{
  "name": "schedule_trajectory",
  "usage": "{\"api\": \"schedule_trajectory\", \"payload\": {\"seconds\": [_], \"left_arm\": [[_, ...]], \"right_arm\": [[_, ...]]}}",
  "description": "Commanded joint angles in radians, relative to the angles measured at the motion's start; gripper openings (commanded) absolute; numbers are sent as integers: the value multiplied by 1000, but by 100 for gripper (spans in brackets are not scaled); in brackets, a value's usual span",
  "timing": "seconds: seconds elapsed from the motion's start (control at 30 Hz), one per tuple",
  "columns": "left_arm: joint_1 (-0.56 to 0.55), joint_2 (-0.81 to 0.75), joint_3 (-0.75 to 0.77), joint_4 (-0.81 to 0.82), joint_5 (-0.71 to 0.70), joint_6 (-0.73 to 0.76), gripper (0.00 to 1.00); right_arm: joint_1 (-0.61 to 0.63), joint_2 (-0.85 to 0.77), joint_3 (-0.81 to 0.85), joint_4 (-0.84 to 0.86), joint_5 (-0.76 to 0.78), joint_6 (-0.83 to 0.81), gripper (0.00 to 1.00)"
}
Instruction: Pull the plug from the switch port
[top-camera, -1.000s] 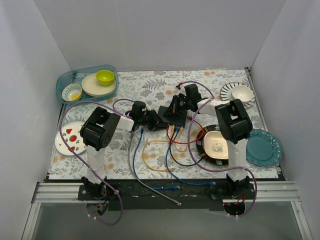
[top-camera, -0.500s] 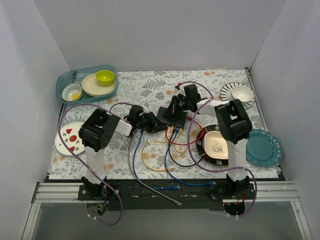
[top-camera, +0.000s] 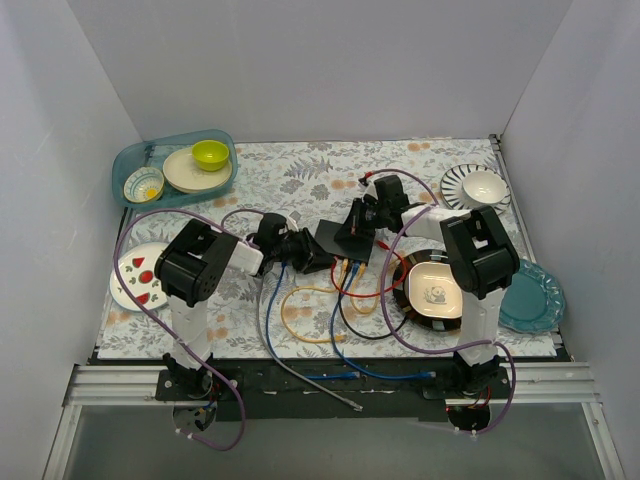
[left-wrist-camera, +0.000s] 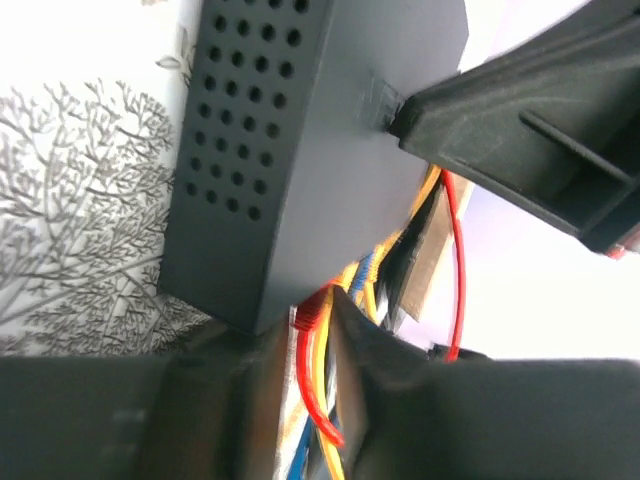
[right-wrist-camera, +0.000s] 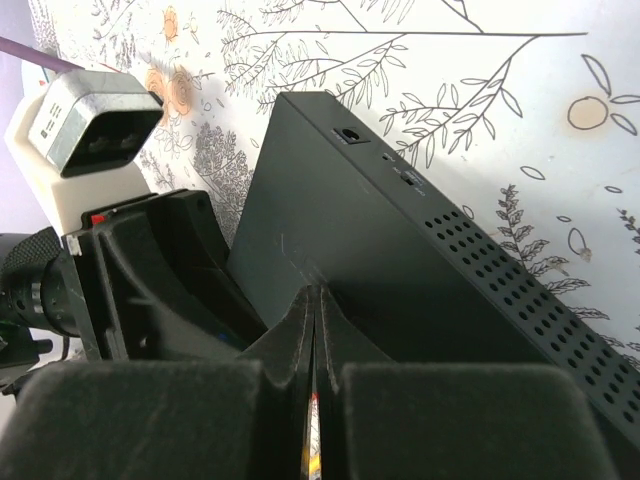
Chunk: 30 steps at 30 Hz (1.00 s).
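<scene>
1 switch (top-camera: 335, 243), mid-worktop (top-camera: 300, 172), tilted. L gripper (top-camera: 302, 250) narrow round red cable (left-wrist-camera: 303, 372), grip unclear. R gripper (right-wrist-camera: 315, 297) closed, tips on switch. 1 tray (top-camera: 118, 160), far-left corner: 2 bowls (top-camera: 210, 153), 1 plate (top-camera: 185, 175).

left arm (top-camera: 200, 262), right arm (top-camera: 478, 258): black joints, white links | cables (top-camera: 243, 412): purple loops

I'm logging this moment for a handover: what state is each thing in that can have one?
Flat black rectangular switch: tilted up, not lying flat.
Thin red cable: runs through the left claw; its plug end unclear.
Left claw: narrowly apart around the cable; grip unclear.
Right claw: shut, tips against the switch.
</scene>
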Motion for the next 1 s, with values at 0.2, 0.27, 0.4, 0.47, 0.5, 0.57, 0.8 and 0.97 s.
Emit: {"api": "schedule_trajectory", "payload": {"seconds": [0.2, 0.27, 0.4, 0.47, 0.5, 0.57, 0.8, 0.97], "left_arm": [[10, -6, 12, -127, -30, -4, 43], [10, 5, 20, -131, -39, -10, 43], [8, 26, 38, -140, -61, -25, 38], [8, 39, 44, -153, -79, -37, 34], [10, 42, 46, -156, -96, -54, 34], [8, 48, 49, -166, -116, -70, 31], [8, 52, 72, -229, -187, -94, 27], [10, 66, 87, -268, -202, -135, 29]], "right_arm": [[-5, 86, -98, -157, 106, -28, 1], [-5, 91, -101, -159, 105, -28, 1], [-5, 97, -101, -157, 106, -27, 1], [-5, 97, -100, -160, 108, -28, 1], [-5, 99, -100, -162, 108, -28, 1], [-5, 97, -101, -162, 105, -28, 1], [-5, 99, -121, -151, 99, -25, 1], [-5, 100, -137, -145, 97, -22, 1]]}}
